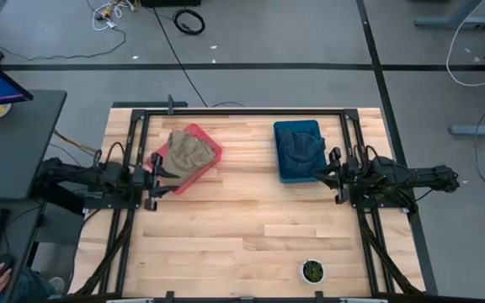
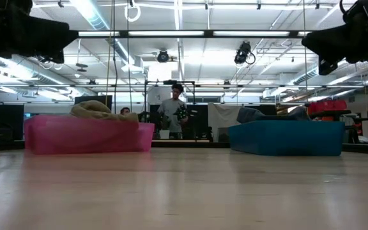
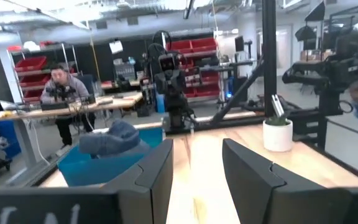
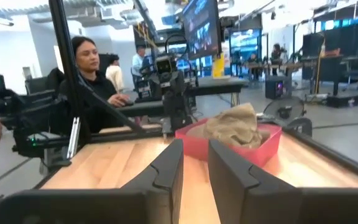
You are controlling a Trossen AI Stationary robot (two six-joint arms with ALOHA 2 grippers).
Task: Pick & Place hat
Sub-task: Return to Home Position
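A tan hat [image 1: 188, 151] lies crumpled in a pink bin [image 1: 213, 145] on the table's left half, rising above the rim [image 2: 94, 108]. A dark blue hat [image 1: 301, 147] fills a blue bin [image 1: 300, 128] on the right half. My left gripper [image 1: 160, 177] hovers open at the pink bin's left corner and points across the table toward the blue bin [image 3: 98, 165]. My right gripper [image 1: 322, 172] hovers open beside the blue bin's near right corner and faces the tan hat [image 4: 235, 127]. Both are raised off the table.
A small white pot with a green plant [image 1: 312, 271] stands near the table's near edge, right of centre. Black frame rails run along the table's left, right and far sides. Bare wood lies between the bins and toward the near edge. People sit at desks beyond the table.
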